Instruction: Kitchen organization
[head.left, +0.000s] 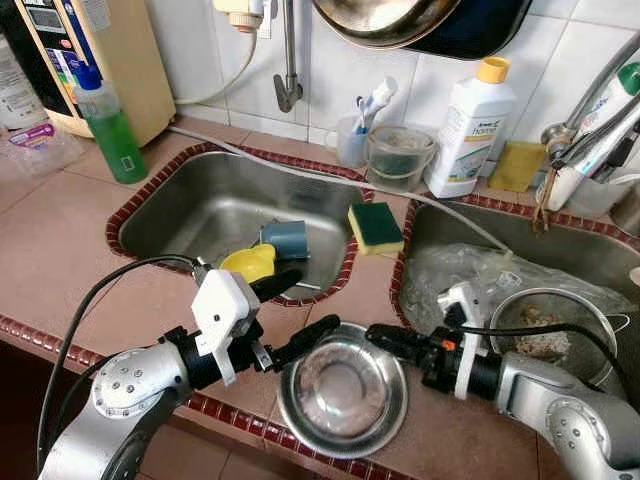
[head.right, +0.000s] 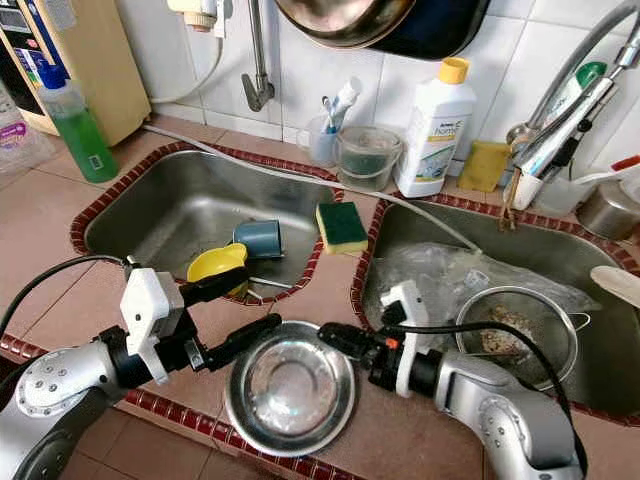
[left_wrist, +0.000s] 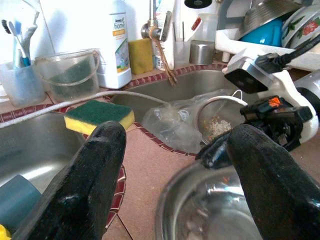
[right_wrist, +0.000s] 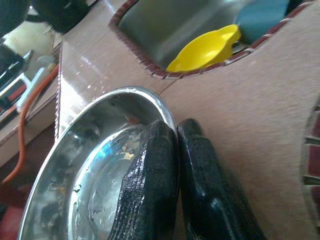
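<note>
An empty steel bowl (head.left: 342, 395) sits on the tiled counter at the front edge, between the two sinks. My right gripper (head.left: 373, 334) reaches in from the right and is shut on the bowl's far-right rim; in the right wrist view the rim (right_wrist: 150, 102) runs in between the two pressed-together fingers (right_wrist: 155, 165). My left gripper (head.left: 316, 298) is open just left of the bowl, its lower finger close to the left rim and its upper finger over the edge of the left sink. In the left wrist view the bowl (left_wrist: 210, 210) lies below the spread fingers (left_wrist: 95, 165).
The left sink (head.left: 200, 205) holds a yellow cup (head.left: 250, 262) and a blue cup (head.left: 286, 238). A sponge (head.left: 375, 227) lies on the divider. The right sink has a strainer (head.left: 545, 325) and a plastic bag (head.left: 450, 270). Bottles (head.left: 467, 140) and a hose (head.left: 300, 170) line the back.
</note>
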